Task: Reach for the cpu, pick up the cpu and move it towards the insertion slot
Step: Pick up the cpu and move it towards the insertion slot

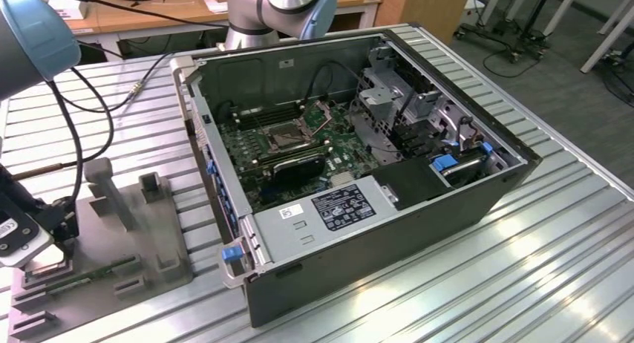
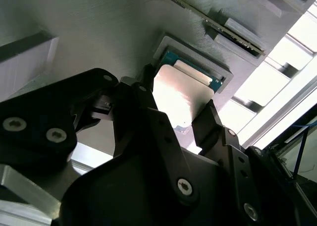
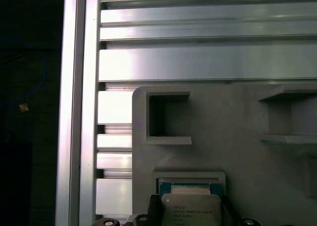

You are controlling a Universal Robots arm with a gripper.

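The cpu (image 2: 179, 94) (image 3: 190, 211) is a pale silver square chip with a green rim. It is at a square recess of the grey plastic tray (image 3: 237, 127) (image 1: 163, 232). In the second wrist view my gripper (image 2: 176, 104) has a black finger against each of two opposite edges of the chip, shut on it. Whether the chip is raised off the recess I cannot tell. In the exterior view the gripper (image 1: 40, 257) is low over the tray at the exterior view's left. The insertion slot (image 1: 280, 137) lies on the green motherboard inside the open computer case.
The open black computer case (image 1: 396, 209) fills the middle of the ribbed metal table (image 1: 554, 269). A long green memory strip (image 1: 89, 275) lies in the tray beside the gripper. Upright grey posts (image 1: 104, 187) rise from the tray. Cables hang near the arm.
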